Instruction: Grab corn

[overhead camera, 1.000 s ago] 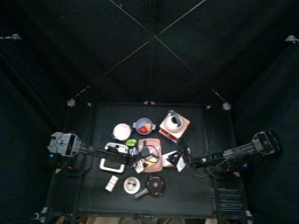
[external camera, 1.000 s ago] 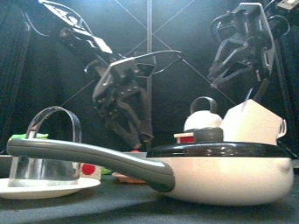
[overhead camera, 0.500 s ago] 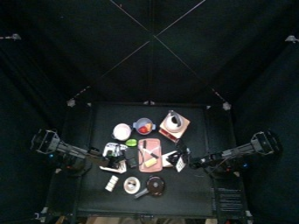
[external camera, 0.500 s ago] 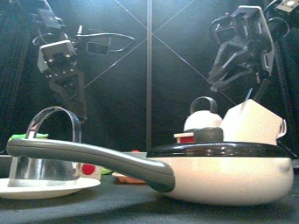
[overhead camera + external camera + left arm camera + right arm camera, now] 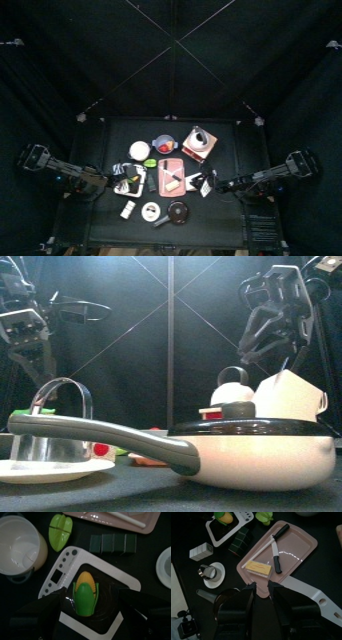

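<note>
The corn [image 5: 85,599], yellow with a green husk, lies on the dark platform of a white induction cooker [image 5: 63,569]. In the left wrist view my left gripper [image 5: 91,597] hovers over it, open, with one jaw on each side of the cob and apart from it. The cooker also shows in the top view [image 5: 130,186], left of the table's middle, with the left arm [image 5: 67,178] beside it. The corn shows at the edge of the right wrist view [image 5: 227,517]. My right gripper [image 5: 261,586] is open and empty above a pink cutting board [image 5: 284,552].
A knife [image 5: 276,549] and a butter block [image 5: 258,567] lie on the pink board. A green star fruit, a white bowl [image 5: 20,544] and black blocks [image 5: 113,543] lie near the cooker. A white saucepan [image 5: 254,446] and a glass jug [image 5: 60,421] stand at the table's front.
The left arm has drawn back from the table's middle toward the left edge. The right arm has not moved.
</note>
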Robot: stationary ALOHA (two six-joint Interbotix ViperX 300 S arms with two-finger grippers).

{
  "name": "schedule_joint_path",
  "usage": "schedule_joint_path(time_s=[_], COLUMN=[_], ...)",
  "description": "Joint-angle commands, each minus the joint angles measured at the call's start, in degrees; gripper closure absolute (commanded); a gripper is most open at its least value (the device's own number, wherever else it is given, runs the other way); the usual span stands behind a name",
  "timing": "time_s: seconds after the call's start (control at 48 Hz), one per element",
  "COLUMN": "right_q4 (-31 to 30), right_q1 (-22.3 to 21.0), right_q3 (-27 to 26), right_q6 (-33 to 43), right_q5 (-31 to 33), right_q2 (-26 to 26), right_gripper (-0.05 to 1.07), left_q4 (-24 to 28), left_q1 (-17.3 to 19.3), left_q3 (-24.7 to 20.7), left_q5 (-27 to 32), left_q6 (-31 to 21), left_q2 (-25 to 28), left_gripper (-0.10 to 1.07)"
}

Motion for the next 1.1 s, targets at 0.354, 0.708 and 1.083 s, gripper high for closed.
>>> schedule_joint_path(time_s=[0.354,0.708,1.083], right_q4=[-0.44,-0.44,-0.35], right_q1=[-0.53,-0.53,-0.53], right_q3=[-0.97,-0.97,-0.97], right_q6=[-0.09,-0.09,-0.09], right_q5=[-0.18,-0.18,-0.18], right_q2=[0.26,0.26,0.26], right_gripper=[0.35,0.35,0.35], left_q4=[-2.72,-3.08,-3.08], left_q1=[0.88,3.96,6.42], left_q3=[5.54,6.77,6.86], left_q5=[-8.35,-12.3,-12.48], left_q6=[-0.09,-0.09,-0.88], left_q2=[-1.67,1.93,3.87], left_gripper=[-0.04,-0.04,-0.03])
